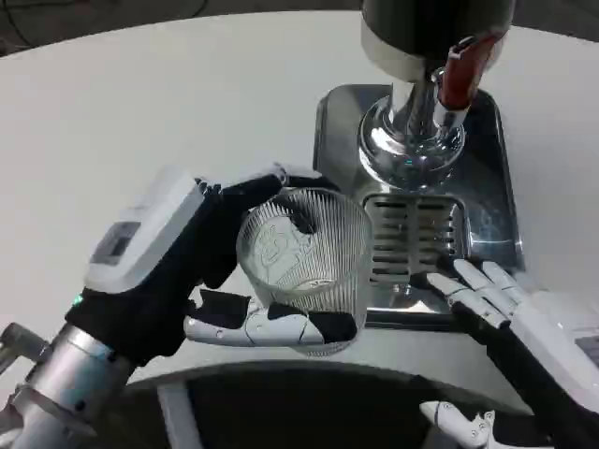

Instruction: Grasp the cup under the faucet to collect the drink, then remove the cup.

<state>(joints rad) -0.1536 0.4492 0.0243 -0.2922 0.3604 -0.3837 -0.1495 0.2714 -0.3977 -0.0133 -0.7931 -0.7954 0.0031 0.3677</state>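
Head view: my left hand (201,281) grips the ribbed glass cup (307,267) beside the drip tray (487,201); right hand (491,295) hovers unclenched by its grate (412,238).

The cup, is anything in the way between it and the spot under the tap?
Nothing visible blocks it. The left hand holds the cup just left of the drip grate, off to the side of the faucet. The right hand hovers by the grate's near edge, close to the path.

dispenser (436,37) top cropped, right hand (524,323) partly cropped
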